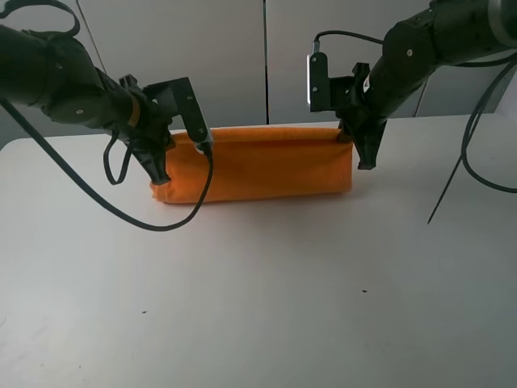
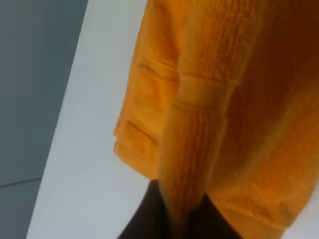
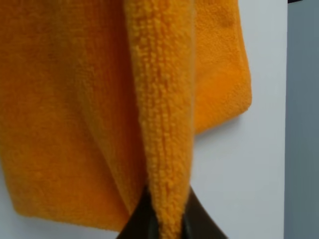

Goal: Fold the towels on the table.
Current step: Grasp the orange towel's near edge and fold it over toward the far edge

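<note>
White bench [image 1: 266, 307] carries the orange towel [image 1: 262, 166] along its far side, being doubled over lengthwise into a band. Left claw [image 1: 164, 176] and right claw [image 1: 365, 158] each clamp one end's edge. Judgement: first fold appears under way; release and crosswise folds are left.

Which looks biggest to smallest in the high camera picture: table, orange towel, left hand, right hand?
1. table
2. orange towel
3. left hand and right hand: they look about alike, so no ranking.
</note>
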Tool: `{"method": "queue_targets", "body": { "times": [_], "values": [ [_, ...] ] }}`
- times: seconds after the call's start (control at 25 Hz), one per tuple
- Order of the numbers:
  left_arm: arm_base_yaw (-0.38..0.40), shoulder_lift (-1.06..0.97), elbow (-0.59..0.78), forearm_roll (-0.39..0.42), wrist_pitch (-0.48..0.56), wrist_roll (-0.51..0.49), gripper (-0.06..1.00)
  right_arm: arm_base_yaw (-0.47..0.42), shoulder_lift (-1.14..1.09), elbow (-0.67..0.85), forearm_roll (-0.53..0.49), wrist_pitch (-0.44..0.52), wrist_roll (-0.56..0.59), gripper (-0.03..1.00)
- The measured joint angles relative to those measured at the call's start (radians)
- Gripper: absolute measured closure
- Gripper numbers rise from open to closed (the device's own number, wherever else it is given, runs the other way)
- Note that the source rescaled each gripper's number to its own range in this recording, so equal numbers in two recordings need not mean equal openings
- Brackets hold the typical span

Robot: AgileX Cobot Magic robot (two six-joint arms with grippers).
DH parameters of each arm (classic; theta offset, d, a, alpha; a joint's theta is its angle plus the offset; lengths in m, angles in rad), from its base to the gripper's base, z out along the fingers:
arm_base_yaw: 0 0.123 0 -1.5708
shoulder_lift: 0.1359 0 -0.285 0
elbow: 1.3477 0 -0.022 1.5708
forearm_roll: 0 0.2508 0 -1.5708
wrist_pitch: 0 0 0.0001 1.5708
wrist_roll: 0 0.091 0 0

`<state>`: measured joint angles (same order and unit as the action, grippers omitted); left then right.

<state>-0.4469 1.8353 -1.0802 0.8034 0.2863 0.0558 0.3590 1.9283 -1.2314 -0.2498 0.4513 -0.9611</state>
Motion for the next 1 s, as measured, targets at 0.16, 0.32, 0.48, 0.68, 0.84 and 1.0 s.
{"method": "queue_targets", "body": {
  "times": [0.16, 0.32, 0.48, 0.68, 0.84, 1.0],
  "values": [
    [0.027, 0.024, -0.008, 0.009, -0.041, -0.017, 0.94, 0.000, 0.026, -0.033, -0.026, -0.017, 0.000, 0.97],
    [0.043, 0.031, -0.010, 0.043, -0.072, -0.036, 0.94, 0.000, 0.061, -0.060, -0.040, -0.025, 0.002, 0.97],
    [0.061, 0.035, -0.010, 0.074, -0.122, -0.056, 0.94, 0.000, 0.089, -0.062, -0.076, -0.040, 0.004, 0.97],
    [0.075, 0.079, -0.025, 0.099, -0.143, -0.091, 0.94, 0.000, 0.113, -0.080, -0.103, -0.061, 0.006, 0.97],
    [0.076, 0.123, -0.051, 0.101, -0.137, -0.117, 0.94, 0.000, 0.142, -0.106, -0.105, -0.058, 0.008, 0.97],
    [0.079, 0.147, -0.067, 0.122, -0.137, -0.135, 0.94, 0.000, 0.168, -0.121, -0.107, -0.058, 0.008, 0.97]
  ]
}}
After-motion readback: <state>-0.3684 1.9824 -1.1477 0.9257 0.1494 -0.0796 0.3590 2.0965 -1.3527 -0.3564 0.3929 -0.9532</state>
